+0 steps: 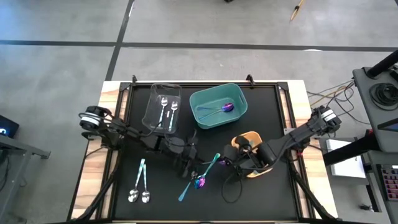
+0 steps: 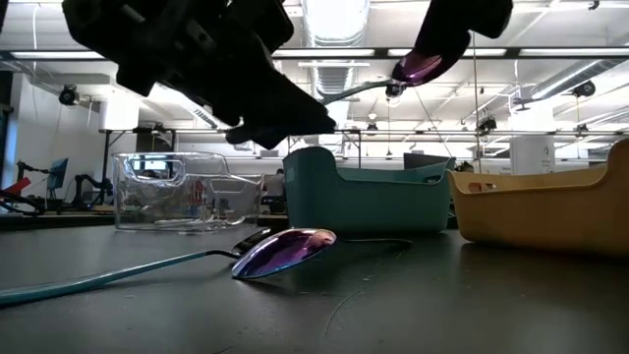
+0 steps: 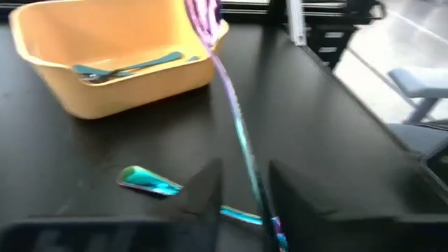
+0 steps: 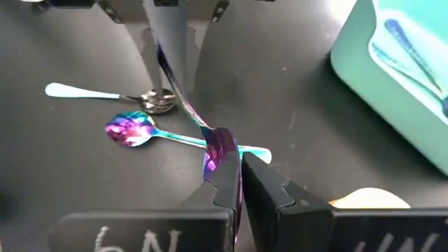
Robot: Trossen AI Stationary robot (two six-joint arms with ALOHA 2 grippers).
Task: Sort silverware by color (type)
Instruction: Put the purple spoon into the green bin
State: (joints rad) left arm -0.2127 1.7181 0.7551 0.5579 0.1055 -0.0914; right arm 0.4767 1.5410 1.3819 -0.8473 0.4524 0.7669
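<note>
An iridescent purple spoon (image 4: 218, 143) hangs in the air over the middle of the black table (image 1: 261, 193). My right gripper (image 4: 236, 164) is shut on it. Its thin handle (image 3: 238, 133) slants down toward my left gripper (image 3: 245, 192), whose open fingers stand on either side of the handle's end. Below them, flat on the table, lie another iridescent spoon (image 4: 129, 129) and a silver-bowled spoon with a pale blue handle (image 4: 105, 94). Two more spoons (image 1: 140, 183) lie near the front left. My left gripper has the handle's end running close along one finger (image 3: 294, 199); whether it touches I cannot tell. My right gripper pinches the spoon's bowl (image 4: 213, 143) between its two fingers. They come slanting down from the table's right side. The spoon is clear of the table, bowl high, handle sloping down toward the left.
A clear bin (image 1: 163, 107) with silver spoons stands at the far left. Next to it is a teal bin (image 1: 239, 102) with an iridescent spoon. An orange bin (image 3: 42, 49) holding teal-handled utensils sits under my right arm. Cables run along the table's right edge.
</note>
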